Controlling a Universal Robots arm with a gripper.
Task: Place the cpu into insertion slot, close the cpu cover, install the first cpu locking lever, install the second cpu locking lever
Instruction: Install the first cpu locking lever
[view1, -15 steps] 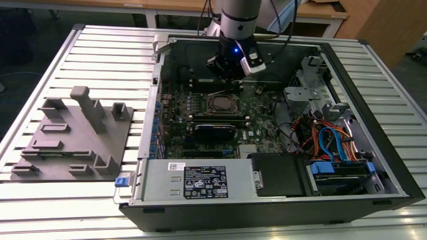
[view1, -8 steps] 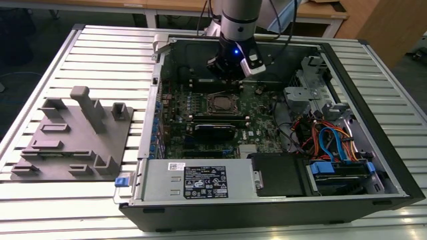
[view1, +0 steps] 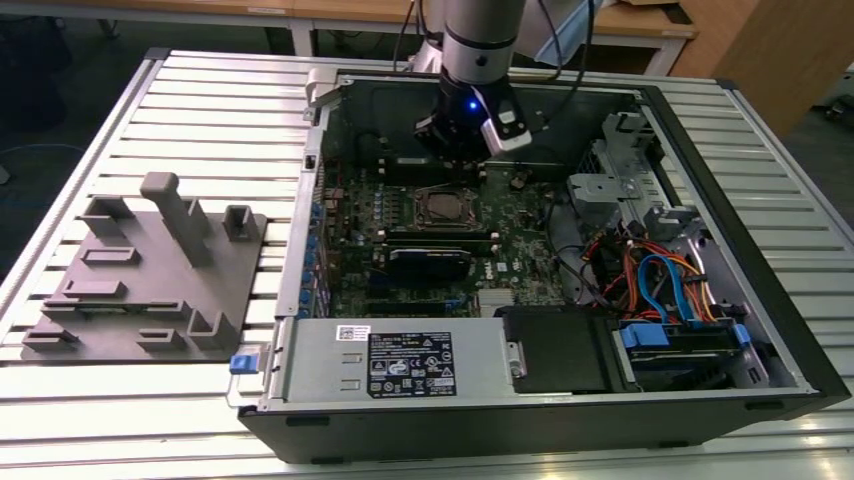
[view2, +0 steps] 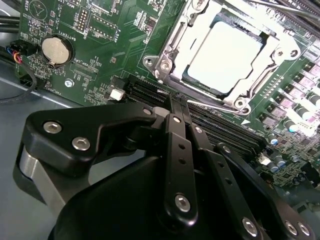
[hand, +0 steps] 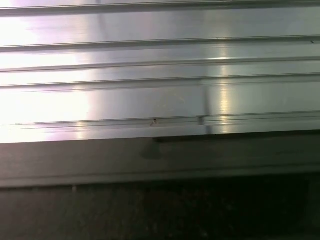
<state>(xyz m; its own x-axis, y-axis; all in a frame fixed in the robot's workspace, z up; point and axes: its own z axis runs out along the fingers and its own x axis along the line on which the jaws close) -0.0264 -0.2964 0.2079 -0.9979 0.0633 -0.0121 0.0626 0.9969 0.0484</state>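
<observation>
Second wrist view: cpu (view2: 231, 54) sits flat in the slot (view2: 200, 82), bright metal top up, square to the socket walls. Cover (view2: 187, 47) appears to lie down around the cpu, its cut-out framing the chip; whether it is fully seated I cannot tell. A thin wire lever (view2: 210, 104) runs along the socket edge nearest the hand; latched or loose is not clear. Second lever not made out.

Hand (view2: 176, 107): black fingers pressed together, tips meeting just short of the socket's near edge, nothing pinched between them. Tips hang over the black memory slots (view2: 150, 91) beside the socket.

Exterior view: hand (view1: 461, 150) hovers inside the open pc case (view1: 747, 330), just beyond the socket (view1: 441, 207) toward the case's back wall. Case lies on the slatted table (view1: 200, 110); a grey fixture plate (view1: 147, 270) rests on the table close beside the case.

Progress, as a judgement: placing looks done, cover probably closed, lever work unconfirmed and likely what remains.

Room: open space above the socket. Case walls stand well apart from the socket; memory slots and a black block (view1: 430, 245) crowd the socket's other side. A coin cell (view2: 54, 50) lies well apart from the socket.

First wrist view: table slats (hand: 160, 75) and a dark edge.
</observation>
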